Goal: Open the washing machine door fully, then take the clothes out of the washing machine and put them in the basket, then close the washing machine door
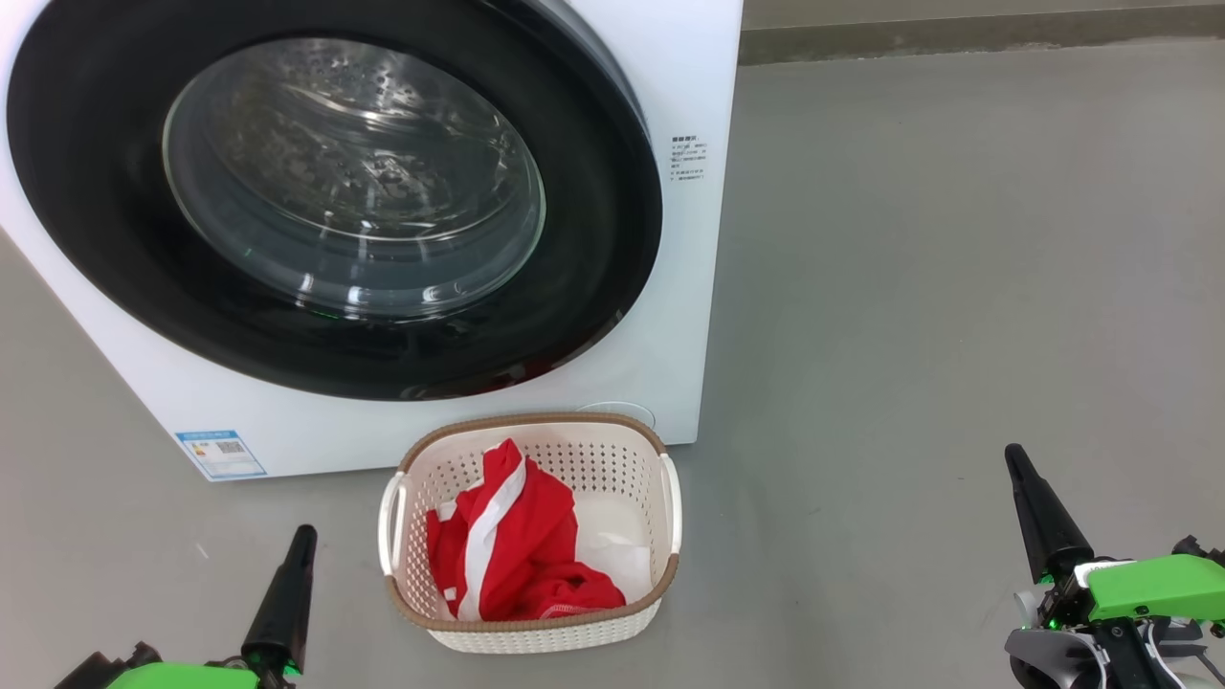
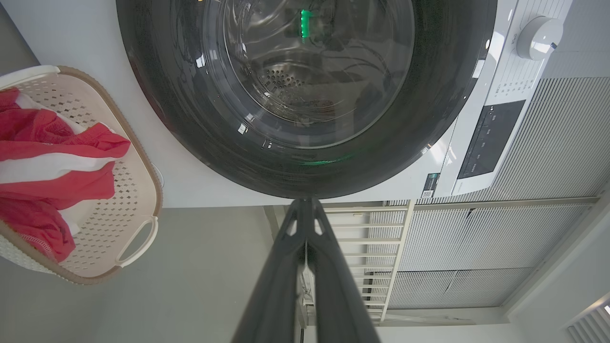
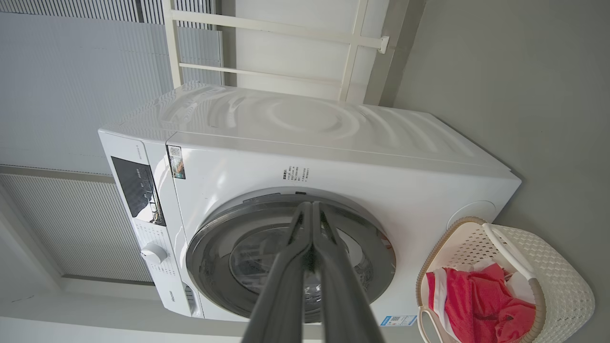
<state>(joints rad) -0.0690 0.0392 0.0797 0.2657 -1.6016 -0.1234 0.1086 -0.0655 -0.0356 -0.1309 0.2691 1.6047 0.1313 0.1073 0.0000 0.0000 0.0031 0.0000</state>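
Left gripper: the left gripper [image 1: 303,536] was seen low at the left of the head view, its two dark fingers pressed together on nothing and pointed towards the washer.
Right gripper: the right gripper [image 1: 1014,459] was held well off to the right over the grey floor [image 1: 957,287], its jaws likewise closed and empty.
Clothes: the bright red fabric garments with white stripes [image 1: 522,545] were heaped inside the small cream-white perforated plastic basket with a brown woven-look rim [image 1: 536,421], between the two grippers and apart from both.
Basket axis: the long axis was laid handle to handle, roughly along the washer's front, with the basket set just before it.
Stripe: one white band was run from the far rim down towards the near left corner.
Door: the large round door with a glossy black rim and bulging glass window [image 1: 335,191] was shut flat against the big white boxy front-loading washing machine [image 1: 670,316], facing the robot.
Head view: a blue label sticker [image 1: 221,454] was seen at the washer's lower left corner.
Left wrist view: a white round dial [image 2: 538,37] was shown beside the door, and perforated steel was made out through the glass.
Right wrist view: the washer's side and a dark control panel [image 3: 138,190] were shown, with a white railing [image 3: 267,47] behind.
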